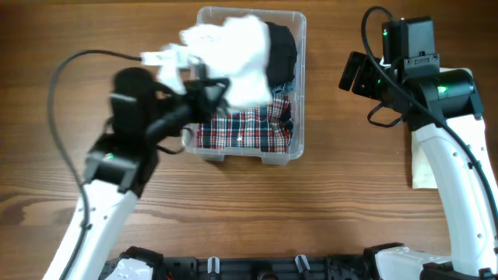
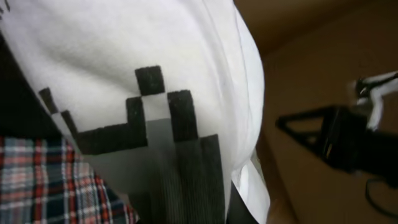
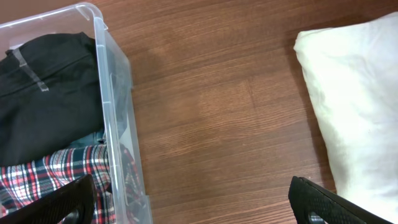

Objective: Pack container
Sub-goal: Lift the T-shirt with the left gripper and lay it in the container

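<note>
My left claw (image 1: 208, 87): pinching the white garment (image 1: 241, 50), as I judge, because the cloth hangs lifted at it. The cloth itself hides my jaws.
My right claw (image 3: 189, 193): spread wide, holding nothing.
The container (image 1: 302, 101) from my left claw: directly under it, and reaching more to its right side than to its left.
The container from my right claw: to its left and apart, with bare table (image 3: 217, 93) between.
Long axis: it runs from near me to away from me, across the line between my two claws.
Nearer arm: the left, clearly.
Look of the container: clear plastic with rounded corners and a rimmed edge. It already holds a plaid shirt (image 1: 245, 131) under my left claw on the near side. A black garment (image 1: 282, 48) lies beyond the claw, to its right.
Coming move: I think a plain lowering and then letting go. The garment is bulky, and part of it seems to reach left past the rim. So it may hang over the wall.
</note>
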Robot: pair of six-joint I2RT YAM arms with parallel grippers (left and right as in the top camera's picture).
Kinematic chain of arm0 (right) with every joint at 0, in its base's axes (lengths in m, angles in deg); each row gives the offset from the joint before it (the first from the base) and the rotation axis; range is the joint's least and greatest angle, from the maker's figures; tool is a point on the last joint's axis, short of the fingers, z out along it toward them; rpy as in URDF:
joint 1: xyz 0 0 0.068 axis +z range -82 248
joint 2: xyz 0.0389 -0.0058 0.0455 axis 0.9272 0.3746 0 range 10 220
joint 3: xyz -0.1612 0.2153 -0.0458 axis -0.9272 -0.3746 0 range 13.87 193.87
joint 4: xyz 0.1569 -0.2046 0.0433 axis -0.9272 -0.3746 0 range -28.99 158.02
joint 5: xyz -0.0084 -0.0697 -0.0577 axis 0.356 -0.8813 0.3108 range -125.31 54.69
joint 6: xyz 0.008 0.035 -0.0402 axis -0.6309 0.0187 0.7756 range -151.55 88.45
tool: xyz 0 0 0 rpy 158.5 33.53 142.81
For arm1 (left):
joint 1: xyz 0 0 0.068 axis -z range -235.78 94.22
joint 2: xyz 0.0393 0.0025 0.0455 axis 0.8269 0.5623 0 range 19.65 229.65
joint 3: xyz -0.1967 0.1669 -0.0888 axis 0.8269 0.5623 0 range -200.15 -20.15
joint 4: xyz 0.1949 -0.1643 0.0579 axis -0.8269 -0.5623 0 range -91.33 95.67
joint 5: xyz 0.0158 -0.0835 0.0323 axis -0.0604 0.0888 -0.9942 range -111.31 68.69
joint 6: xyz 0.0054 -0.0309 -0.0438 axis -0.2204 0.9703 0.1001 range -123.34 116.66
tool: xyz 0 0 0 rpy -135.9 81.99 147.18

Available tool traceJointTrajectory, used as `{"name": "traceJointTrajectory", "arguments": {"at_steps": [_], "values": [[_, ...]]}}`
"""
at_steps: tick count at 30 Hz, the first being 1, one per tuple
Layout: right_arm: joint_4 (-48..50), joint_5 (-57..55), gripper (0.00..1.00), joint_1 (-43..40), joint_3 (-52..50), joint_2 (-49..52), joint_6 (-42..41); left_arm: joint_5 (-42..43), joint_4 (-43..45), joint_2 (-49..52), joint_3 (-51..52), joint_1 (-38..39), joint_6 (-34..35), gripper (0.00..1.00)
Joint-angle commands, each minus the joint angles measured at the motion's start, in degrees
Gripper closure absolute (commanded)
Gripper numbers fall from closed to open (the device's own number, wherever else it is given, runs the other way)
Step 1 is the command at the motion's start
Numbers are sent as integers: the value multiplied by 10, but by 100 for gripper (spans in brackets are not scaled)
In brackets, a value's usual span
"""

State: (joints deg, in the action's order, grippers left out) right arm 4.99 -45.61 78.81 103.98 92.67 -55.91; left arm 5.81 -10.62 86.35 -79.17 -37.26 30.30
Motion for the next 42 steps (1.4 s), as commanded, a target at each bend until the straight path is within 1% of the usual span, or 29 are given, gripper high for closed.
{"name": "traceJointTrajectory", "arguments": {"at_steps": [1,3,9,13,15,16,17,18,19,20,21,22,24,27,28,29,31,32,33,34,35,36,38,41,42], "values": [[0,-2,0,-1,1,4,3,-63,3,62,-9,71,-10,96],[0,-2,0,-1,1,4,3,-90,2,111,-9,96,-11,96],[0,-2,0,-1,1,4,3,-104,2,209,-9,98,-11,96],[0,-2,0,-1,1,4,3,-115,-18,233,-9,98,-11,96],[0,-2,0,-1,1,4,3,-158,-47,231,-9,98,-11,93],[0,-2,0,-1,1,4,3,-190,-65,229,-9,98,-11,90],[0,-2,0,-1,1,4,3,-214,-78,226,-9,98,-11,83],[0,-2,0,-1,1,4,3,-238,-94,224,-9,98,-11,70],[0,-2,0,-1,1,4,3,-249,-108,222,-9,98,-13,61],[0,-2,0,-1,1,4,3,-249,-116,222,-9,98,-20,55],[0,-2,0,-1,1,4,3,-249,-123,222,-9,98,-20,44],[0,-2,0,-1,1,4,3,-252,-126,222,-9,98,-20,37],[0,-2,0,-1,1,4,4,-278,-128,218,-9,97,-20,34],[0,-2,0,-1,1,4,3,-355,-127,191,-11,94,-20,34],[0,-2,0,-1,1,4,3,-388,-125,169,-14,94,-20,32],[0,-2,0,-1,1,4,3,-408,-120,151,-17,95,-20,32],[0,-2,0,-1,1,4,4,-413,-96,115,-18,95,-19,34],[0,-2,0,-1,1,4,3,-413,-85,99,-18,95,-19,37],[0,-2,0,-1,1,4,3,-411,-77,87,-18,95,-19,43],[0,-2,0,-1,1,4,3,-405,-71,81,-18,95,-19,62],[0,-2,0,-1,1,4,3,-388,-63,79,-18,95,-19,92],[0,-2,0,-1,1,4,3,-360,-52,79,-18,95,-19,96],[0,-2,0,-1,1,4,3,-297,-19,94,-18,95,-19,96],[0,-2,0,-1,1,4,3,-254,30,132,-18,102,-19,96],[0,-2,0,-1,1,4,3,-254,38,148,-18,106,-19,96]]}}
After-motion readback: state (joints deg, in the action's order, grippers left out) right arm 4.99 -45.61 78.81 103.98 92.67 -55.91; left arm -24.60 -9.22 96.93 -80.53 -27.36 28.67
